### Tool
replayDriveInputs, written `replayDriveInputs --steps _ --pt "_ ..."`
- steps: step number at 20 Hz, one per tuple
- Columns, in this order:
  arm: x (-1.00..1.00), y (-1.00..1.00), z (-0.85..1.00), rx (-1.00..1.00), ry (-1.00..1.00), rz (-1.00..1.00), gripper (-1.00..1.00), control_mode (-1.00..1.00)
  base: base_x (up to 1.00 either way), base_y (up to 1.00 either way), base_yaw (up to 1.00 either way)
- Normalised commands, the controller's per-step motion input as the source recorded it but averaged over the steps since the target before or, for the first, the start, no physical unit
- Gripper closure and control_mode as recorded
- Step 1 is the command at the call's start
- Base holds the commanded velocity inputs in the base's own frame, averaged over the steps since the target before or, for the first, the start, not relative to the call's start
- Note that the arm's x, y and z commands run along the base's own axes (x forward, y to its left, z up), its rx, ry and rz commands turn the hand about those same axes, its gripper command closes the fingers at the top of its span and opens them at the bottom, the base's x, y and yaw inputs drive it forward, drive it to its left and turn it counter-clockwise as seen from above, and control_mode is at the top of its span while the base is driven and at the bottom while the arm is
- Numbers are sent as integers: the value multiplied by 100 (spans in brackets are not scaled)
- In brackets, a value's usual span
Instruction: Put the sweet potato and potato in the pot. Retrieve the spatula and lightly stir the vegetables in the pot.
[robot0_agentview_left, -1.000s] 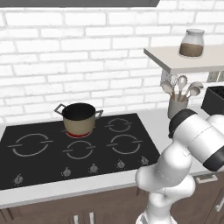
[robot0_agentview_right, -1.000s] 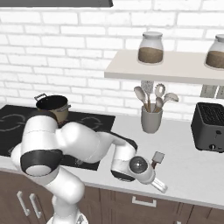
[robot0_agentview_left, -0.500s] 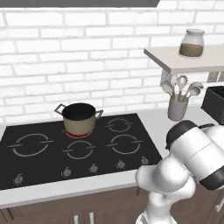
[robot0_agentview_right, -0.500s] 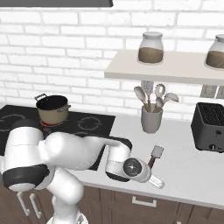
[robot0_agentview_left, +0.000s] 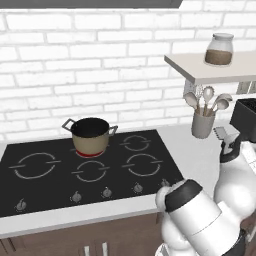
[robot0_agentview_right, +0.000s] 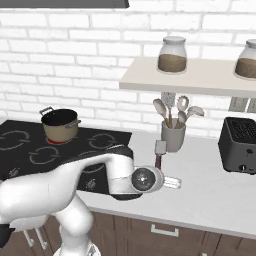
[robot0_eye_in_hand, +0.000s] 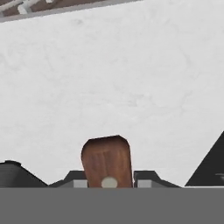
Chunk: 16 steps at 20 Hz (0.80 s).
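While the gripper clamped the spatula by its handle, the blade stood above bare counter, near the utensil holder, well apart from the pot.

I see a pale counter with a black cooktop set in its left part — the pot sits on a rear burner. Near the back edge stand a grey utensil cup and, toward the right end, a black toaster. A wall shelf carries two jars.
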Motion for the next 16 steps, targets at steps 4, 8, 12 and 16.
replayDriveInputs --steps 4,8,12,16 --pt "0 52 100 -35 0 56 100 -100 0 0 0" --pt "0 55 100 -49 -1 55 100 -100 0 0 0" --pt "0 49 89 -63 -6 52 100 -100 0 0 0" --pt "0 39 65 -75 -9 50 100 -100 0 0 0"
